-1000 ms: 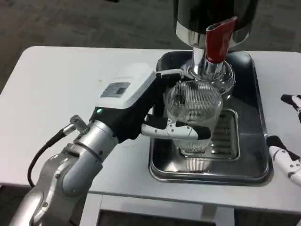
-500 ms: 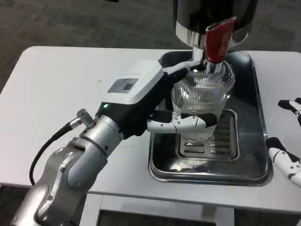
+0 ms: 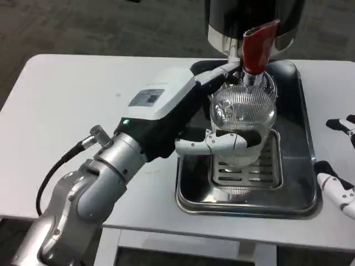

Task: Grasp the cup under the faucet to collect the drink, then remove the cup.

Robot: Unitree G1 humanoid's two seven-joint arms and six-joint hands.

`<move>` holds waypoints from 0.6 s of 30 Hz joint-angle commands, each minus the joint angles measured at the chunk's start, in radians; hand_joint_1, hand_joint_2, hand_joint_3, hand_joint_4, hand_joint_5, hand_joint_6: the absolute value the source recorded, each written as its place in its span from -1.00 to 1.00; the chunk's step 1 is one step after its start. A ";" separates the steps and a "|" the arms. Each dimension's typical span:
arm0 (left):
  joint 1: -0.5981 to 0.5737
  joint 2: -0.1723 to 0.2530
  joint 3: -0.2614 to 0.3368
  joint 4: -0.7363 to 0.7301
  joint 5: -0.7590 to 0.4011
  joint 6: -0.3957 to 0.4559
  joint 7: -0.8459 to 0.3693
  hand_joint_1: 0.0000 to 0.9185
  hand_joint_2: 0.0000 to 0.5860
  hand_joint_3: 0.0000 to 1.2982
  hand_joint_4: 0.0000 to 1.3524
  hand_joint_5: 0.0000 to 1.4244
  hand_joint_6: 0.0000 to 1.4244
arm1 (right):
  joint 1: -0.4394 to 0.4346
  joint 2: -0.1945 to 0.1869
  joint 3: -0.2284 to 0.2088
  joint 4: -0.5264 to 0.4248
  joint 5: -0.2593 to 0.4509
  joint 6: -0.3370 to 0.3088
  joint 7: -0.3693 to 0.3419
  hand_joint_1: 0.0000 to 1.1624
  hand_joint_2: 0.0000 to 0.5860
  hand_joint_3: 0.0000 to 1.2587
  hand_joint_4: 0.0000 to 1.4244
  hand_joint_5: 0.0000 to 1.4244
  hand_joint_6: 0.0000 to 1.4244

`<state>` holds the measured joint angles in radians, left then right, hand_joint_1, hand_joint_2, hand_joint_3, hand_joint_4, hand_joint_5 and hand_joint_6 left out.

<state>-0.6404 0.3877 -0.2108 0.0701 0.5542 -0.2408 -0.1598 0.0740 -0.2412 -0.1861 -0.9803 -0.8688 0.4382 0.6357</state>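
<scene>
A clear ribbed glass cup (image 3: 242, 127) hangs above the metal drip tray (image 3: 302, 191), its mouth just below the dispenser's spout and red tap handle (image 3: 256, 47). My left hand (image 3: 191, 119) grips the cup from the left, with white and black fingers (image 3: 222, 144) wrapped across its front. I cannot tell whether there is any liquid in the cup. My right hand (image 3: 339, 180) hovers near the table's right edge, fingers apart, holding nothing.
The black and chrome dispenser body (image 3: 252, 19) stands at the back of the tray. A slotted grate (image 3: 249, 172) lies in the tray under the cup. White tabletop (image 3: 72, 111) stretches to the left.
My left hand has lifted the cup a little, bringing it right beneath the spout. The right hand has barely shifted.
</scene>
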 commanded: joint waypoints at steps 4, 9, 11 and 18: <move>0.057 0.041 0.029 -0.083 -0.023 -0.011 -0.018 -0.50 -0.62 -0.76 -0.67 -0.09 0.56 | 0.007 -0.005 0.007 0.007 0.014 0.007 -0.021 -0.34 0.59 -0.78 -0.97 -0.95 -0.82; 0.096 0.059 0.058 -0.145 -0.040 0.005 -0.030 -0.49 -0.60 -0.75 -0.66 -0.08 0.56 | 0.000 -0.006 0.017 0.012 0.013 0.011 -0.025 -0.34 0.59 -0.77 -0.97 -0.95 -0.82; 0.118 0.072 0.072 -0.180 -0.047 0.010 -0.040 -0.49 -0.59 -0.75 -0.66 -0.08 0.56 | -0.002 -0.006 0.021 0.015 0.013 0.014 -0.026 -0.34 0.59 -0.77 -0.97 -0.95 -0.82; 0.182 0.091 0.125 -0.268 -0.083 0.020 -0.058 -0.51 -0.58 -0.74 -0.66 -0.08 0.57 | -0.002 -0.007 0.031 0.017 0.009 0.019 -0.030 -0.34 0.61 -0.76 -0.97 -0.95 -0.82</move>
<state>-0.4947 0.4603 -0.1101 -0.1550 0.4935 -0.2284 -0.2011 0.0635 -0.2468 -0.1618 -0.9585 -0.8642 0.4522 0.6178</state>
